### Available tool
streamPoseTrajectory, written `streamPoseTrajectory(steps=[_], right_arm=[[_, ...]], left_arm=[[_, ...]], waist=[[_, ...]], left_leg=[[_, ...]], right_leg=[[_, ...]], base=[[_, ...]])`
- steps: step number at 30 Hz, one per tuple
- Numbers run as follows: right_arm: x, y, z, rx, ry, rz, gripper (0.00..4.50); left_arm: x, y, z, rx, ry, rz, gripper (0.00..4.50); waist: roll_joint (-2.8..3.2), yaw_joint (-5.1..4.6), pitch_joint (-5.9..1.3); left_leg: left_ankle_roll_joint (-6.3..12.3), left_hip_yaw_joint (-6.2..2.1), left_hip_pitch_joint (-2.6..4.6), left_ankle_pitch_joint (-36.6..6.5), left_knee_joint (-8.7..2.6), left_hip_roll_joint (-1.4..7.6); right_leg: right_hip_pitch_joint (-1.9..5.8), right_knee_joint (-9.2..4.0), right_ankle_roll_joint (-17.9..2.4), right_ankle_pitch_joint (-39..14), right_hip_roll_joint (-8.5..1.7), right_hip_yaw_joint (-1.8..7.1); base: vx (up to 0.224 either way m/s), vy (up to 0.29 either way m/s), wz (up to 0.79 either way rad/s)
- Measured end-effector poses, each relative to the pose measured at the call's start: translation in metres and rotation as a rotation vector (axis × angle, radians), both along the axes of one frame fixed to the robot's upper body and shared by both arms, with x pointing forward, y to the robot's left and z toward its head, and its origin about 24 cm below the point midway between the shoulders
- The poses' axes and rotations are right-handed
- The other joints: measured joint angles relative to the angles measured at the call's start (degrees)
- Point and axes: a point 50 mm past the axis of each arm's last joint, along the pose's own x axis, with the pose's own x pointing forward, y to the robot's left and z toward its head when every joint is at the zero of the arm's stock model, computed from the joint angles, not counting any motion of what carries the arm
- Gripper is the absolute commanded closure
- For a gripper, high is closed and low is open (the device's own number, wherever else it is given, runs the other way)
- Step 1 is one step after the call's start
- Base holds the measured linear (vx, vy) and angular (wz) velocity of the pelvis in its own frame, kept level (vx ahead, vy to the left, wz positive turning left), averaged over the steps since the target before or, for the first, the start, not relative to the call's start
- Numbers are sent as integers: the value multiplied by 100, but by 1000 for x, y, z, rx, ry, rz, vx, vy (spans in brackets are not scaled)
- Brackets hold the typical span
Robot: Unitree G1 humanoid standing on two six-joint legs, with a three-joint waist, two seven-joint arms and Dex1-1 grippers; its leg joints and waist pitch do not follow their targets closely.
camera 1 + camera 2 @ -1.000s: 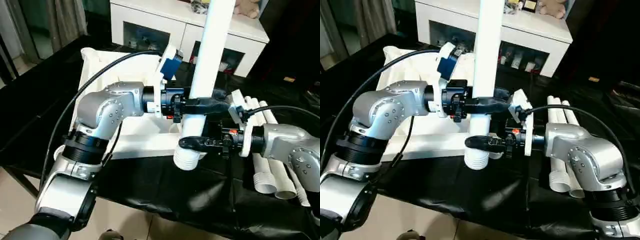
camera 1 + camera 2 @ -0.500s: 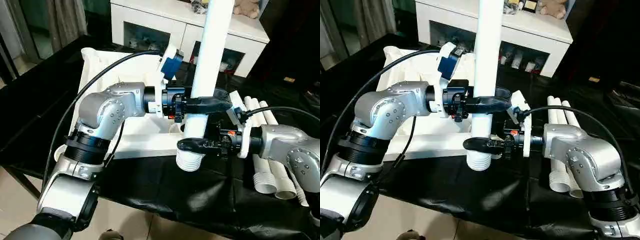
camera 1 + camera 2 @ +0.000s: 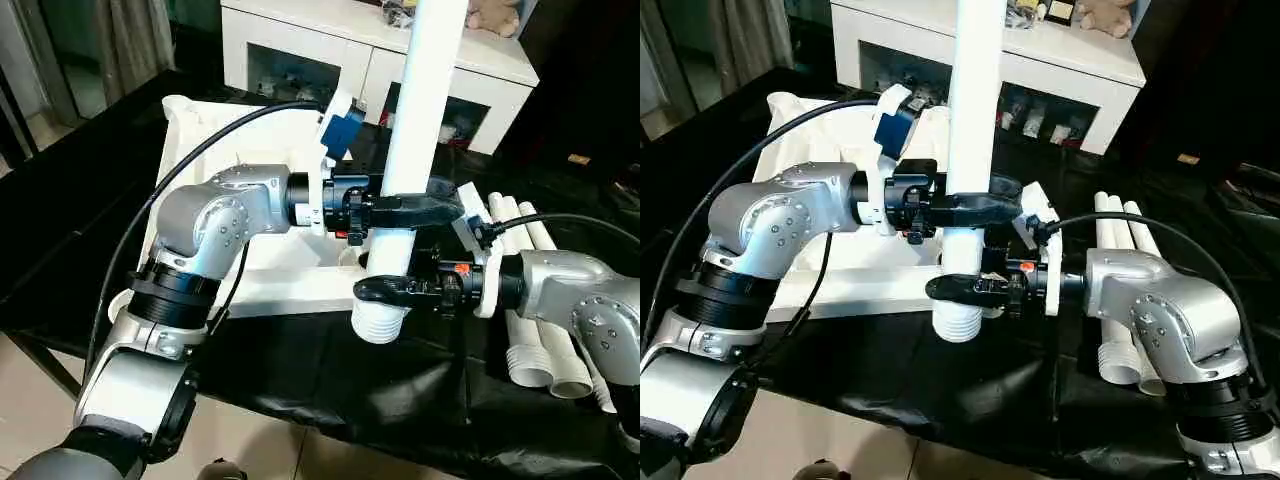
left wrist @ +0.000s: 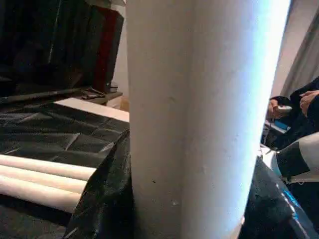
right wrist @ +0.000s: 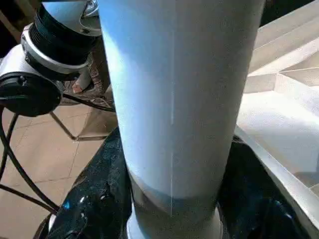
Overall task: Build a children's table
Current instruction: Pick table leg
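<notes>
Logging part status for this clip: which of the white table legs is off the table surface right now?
The upright leg, clamped between the left gripper and the right gripper. The other legs lie flat together on the black cloth by the right arm.

Left claw [image 3: 405, 208] and right claw [image 3: 385, 289] clasp the upright leg [image 3: 420, 120].

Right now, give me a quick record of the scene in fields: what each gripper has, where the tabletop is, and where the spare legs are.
held leg: white tube leg, upright, ribbed end down, above the black table
left gripper: shut on the leg, upper grip
right gripper: shut on the leg, just above the ribbed end
tabletop: flat on the black table, behind the held leg
spare legs: lying side by side at the robot's right
background: white cabinet
</notes>
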Motion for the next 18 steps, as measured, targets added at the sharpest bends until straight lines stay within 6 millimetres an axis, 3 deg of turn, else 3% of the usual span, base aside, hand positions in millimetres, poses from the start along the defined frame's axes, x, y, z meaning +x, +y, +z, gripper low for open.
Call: streamPoseTrajectory(steps=[6, 7, 8, 12, 18], right_arm=[[0, 0, 0, -2, -9, -2, 259], [0, 0, 0, -2, -11, -3, 260], [0, 0, 0, -2, -11, -3, 261], [0, 2, 0, 7, -14, 4, 262], [2, 2, -1, 11, -16, -24, 263]], left_arm=[[0, 0, 0, -2, 0, 2, 265], [0, 0, 0, -3, 1, 3, 209], [0, 0, 0, -3, 3, 4, 195], [0, 1, 2, -6, 79, -23, 174], [3, -5, 8, -81, 9, 24, 121]], waist=[[0, -1, 0], [0, 0, 0], [0, 0, 0], [1, 1, 0], [1, 8, 0]], left_leg=[[0, 0, 1, 0, 0, 0], [0, 0, 0, 0, 0, 0], [0, 0, 0, 0, 0, 0], [0, 0, 1, 0, 0, 0], [0, 0, 1, 0, 0, 0]], right_leg=[[0, 1, 0, 0, 0, 0], [0, 1, 0, 0, 0, 0], [0, 0, 0, 0, 0, 0], [0, 2, 0, 0, 0, 0], [2, 1, -1, 1, -1, 0]], base=[[0, 0, 0], [0, 0, 0], [0, 0, 0], [0, 0, 0], [0, 0, 0]])
